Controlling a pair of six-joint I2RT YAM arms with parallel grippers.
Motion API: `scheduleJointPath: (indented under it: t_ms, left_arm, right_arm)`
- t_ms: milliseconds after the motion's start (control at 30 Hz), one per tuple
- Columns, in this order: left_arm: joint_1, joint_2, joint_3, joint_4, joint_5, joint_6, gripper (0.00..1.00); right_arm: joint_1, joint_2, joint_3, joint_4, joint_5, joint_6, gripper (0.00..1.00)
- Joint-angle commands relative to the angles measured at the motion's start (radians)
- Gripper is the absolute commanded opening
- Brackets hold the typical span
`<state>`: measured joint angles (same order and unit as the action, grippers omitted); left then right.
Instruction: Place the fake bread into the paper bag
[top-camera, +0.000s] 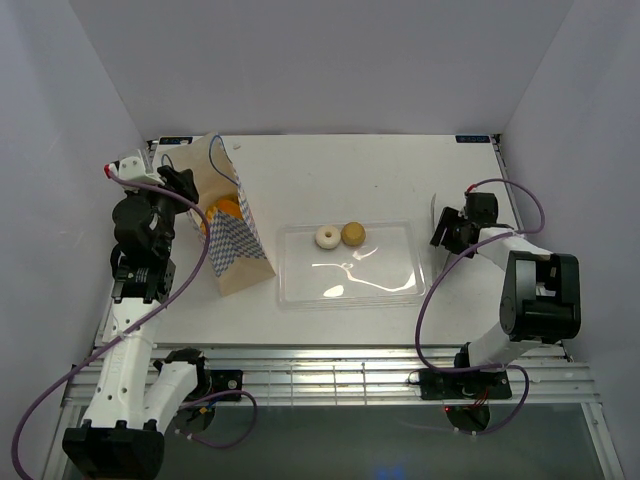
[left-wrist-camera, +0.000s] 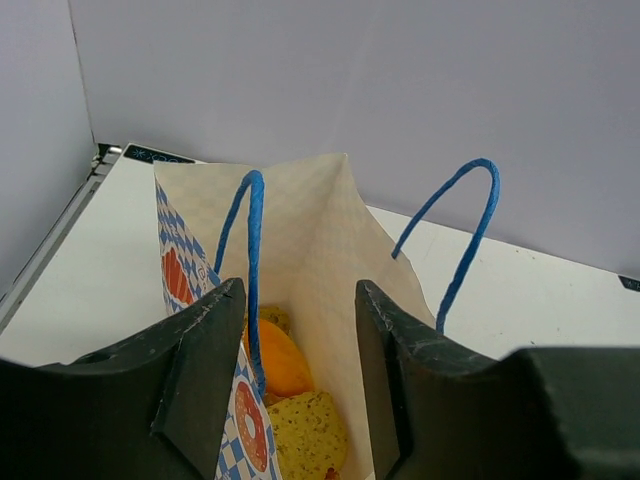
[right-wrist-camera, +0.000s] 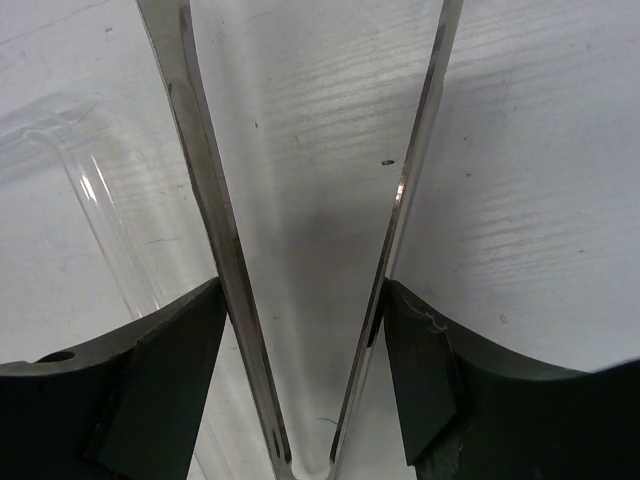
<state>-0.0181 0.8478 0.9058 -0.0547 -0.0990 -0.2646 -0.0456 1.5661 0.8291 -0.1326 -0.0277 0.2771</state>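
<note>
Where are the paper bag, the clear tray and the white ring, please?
paper bag (top-camera: 240, 250): top view, on its chequered side.
tray (top-camera: 385, 250): top view, on its bare floor.
white ring (top-camera: 320, 238): top view, on its left rim.

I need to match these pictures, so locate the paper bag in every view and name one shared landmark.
Top external: the paper bag stands on the table, left of the clear tray.
Left wrist: the bag fills the centre, mouth open, bread inside.
Right wrist: not in it; only tongs, tray edge, table.
Shared landmark: the bag's blue handles, top and left wrist.
</note>
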Motion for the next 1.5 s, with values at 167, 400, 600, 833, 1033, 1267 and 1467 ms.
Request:
scheduleJointPath:
  t_ms: [167,400,600,833,1033,1267,1467]
  left_arm:
    - [-0.016,-0.021,0.025,-0.013,-0.047,0.025,0.6]
    - [-0.023,-0.036,0.036,-0.025,-0.076,0.034,0.6]
    - [-0.032,-0.024,0.148,-0.134,-0.154,0.028,0.65]
    - [-0.042,-0.102,0.208,-0.309,-0.104,-0.048,0.68]
    - [-0.04,-0.246,0.082,-0.431,-0.016,-0.064,0.68]
    - [-0.042,-0.363,0.058,-0.545,-0.002,-0.041,0.68]
    - [-0.042,-0.392,0.016,-0.582,0.015,-0.045,0.68]
  right_arm:
    - [-0.005,0.029,0.056,-0.033,-0.017,-0.019,0.77]
    - [-0.005,-0.018,0.103,-0.105,-0.015,-0.024,0.82]
    - [0.004,-0.187,0.16,-0.185,-0.077,-0.038,0.9]
    - [0.165,-0.382,0.194,-0.212,-0.052,-0.029,0.9]
    - [0.322,-0.517,0.225,-0.268,0.111,-0.036,0.9]
    - [0.349,-0.649,0.16,-0.268,0.089,-0.038,0.9]
    - [0.349,-0.729,0.061,-0.251,0.1,-0.039,0.9]
